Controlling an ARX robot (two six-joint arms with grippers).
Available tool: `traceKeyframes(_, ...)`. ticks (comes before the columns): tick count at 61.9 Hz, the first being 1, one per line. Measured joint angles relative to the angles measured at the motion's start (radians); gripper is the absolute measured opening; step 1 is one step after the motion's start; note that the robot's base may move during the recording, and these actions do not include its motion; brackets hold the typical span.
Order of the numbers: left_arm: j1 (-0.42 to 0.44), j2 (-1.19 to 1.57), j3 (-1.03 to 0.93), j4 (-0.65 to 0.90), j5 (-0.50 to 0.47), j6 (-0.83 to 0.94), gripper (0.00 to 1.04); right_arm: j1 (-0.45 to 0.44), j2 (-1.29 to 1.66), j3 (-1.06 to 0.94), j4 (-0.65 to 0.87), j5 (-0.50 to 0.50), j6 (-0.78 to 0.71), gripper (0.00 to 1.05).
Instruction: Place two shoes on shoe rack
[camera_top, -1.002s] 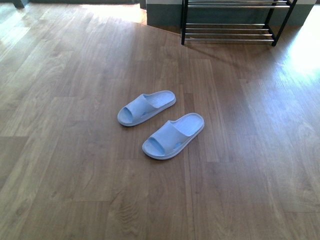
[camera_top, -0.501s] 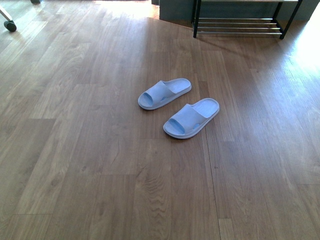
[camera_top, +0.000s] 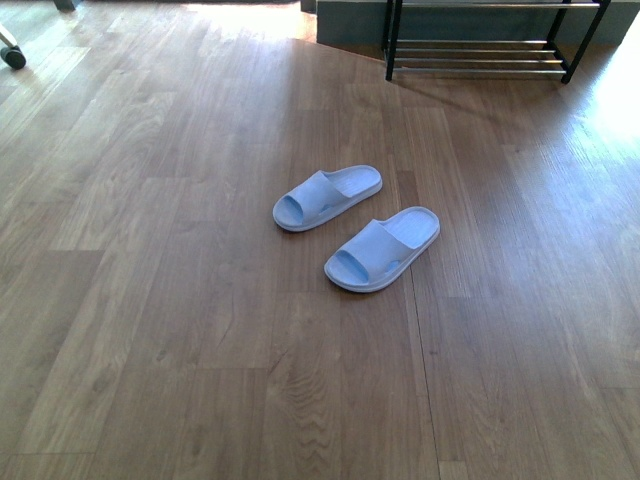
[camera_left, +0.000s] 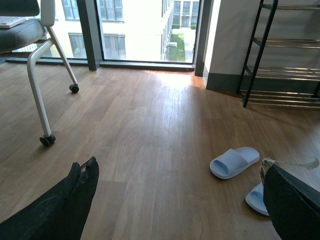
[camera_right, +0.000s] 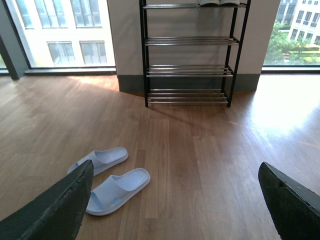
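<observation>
Far slide (camera_top: 327, 198) and near slide (camera_top: 382, 249), both pale blue, sit side by side on the wood floor (camera_top: 150, 300) around the middle of the front view. They're close but not touching, toe ends aimed lower left. Shoe rack (camera_top: 478, 58) is way off in the upper right corner, well apart from them, and the frame chops it so only the bottom rods and black legs show. Neither arm shows up in that view.

Left gripper (camera_left: 177, 167) is spread wide with nothing between its fingers, and both slides lie on the floor ahead of it, no contact. One of its fingers (camera_left: 295, 205) covers part of the near slide, so only a sliver shows. Right gripper (camera_right: 175, 170) is just as wide and empty, with the slides ahead and clear of it and the rack against the wall beyond. Pale shapes (camera_right: 218, 2) on the rack's top tier are cut by the frame edge, can't tell what they are. A chair (camera_left: 37, 75) is mostly out of frame, and a caster (camera_top: 12, 57) peeks in at the front view's upper left.
</observation>
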Motion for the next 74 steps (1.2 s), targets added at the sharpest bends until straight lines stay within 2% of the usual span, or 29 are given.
traceKeyframes(74,0.0,0.0,0.0,0.0,0.002,0.0,0.95,0.0,0.0,0.0,0.0,0.003,0.0,0.96)
